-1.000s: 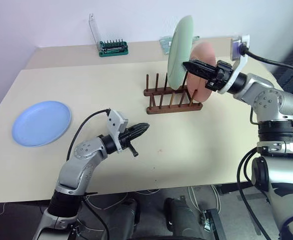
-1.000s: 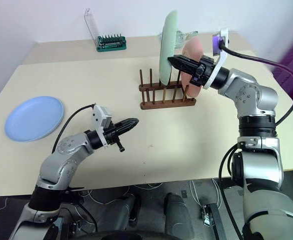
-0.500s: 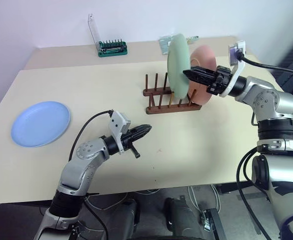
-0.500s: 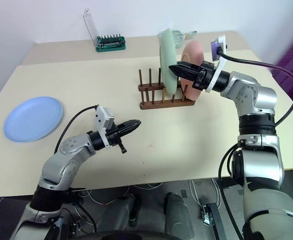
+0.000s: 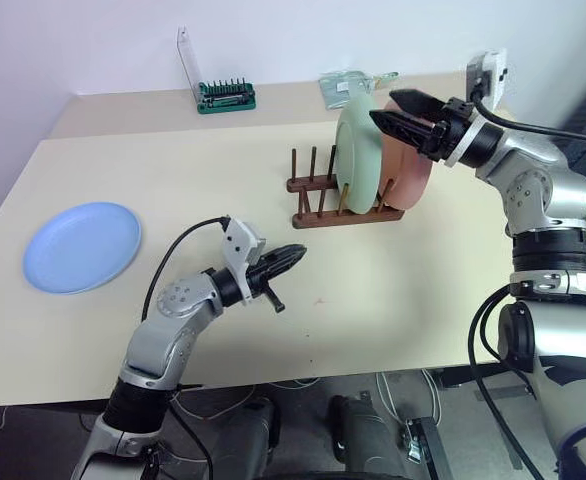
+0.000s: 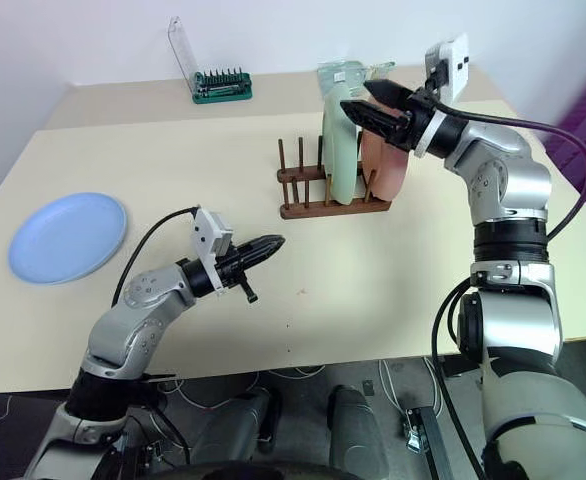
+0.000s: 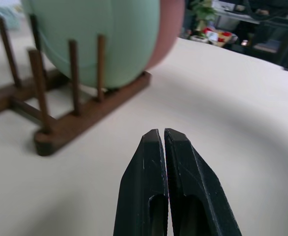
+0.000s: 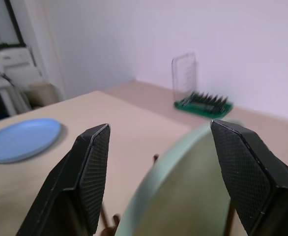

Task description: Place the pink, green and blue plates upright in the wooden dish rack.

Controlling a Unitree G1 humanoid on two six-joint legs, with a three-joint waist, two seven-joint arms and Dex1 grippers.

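The dish rack (image 5: 343,200) is dark brown wood with a smooth, slightly shiny finish, on a matt cream table (image 5: 423,300). In it stand a smooth matt green plate (image 5: 356,140) and a pink plate (image 5: 411,165); well apart lies a smooth blue plate (image 5: 81,246). The right gripper's fingers (image 8: 87,172) are matt black with a fine cross-hatched grip texture.

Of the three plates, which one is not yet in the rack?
The blue plate. It lies flat on the table at the robot's far left, while the green plate and pink plate stand upright in the wooden rack.
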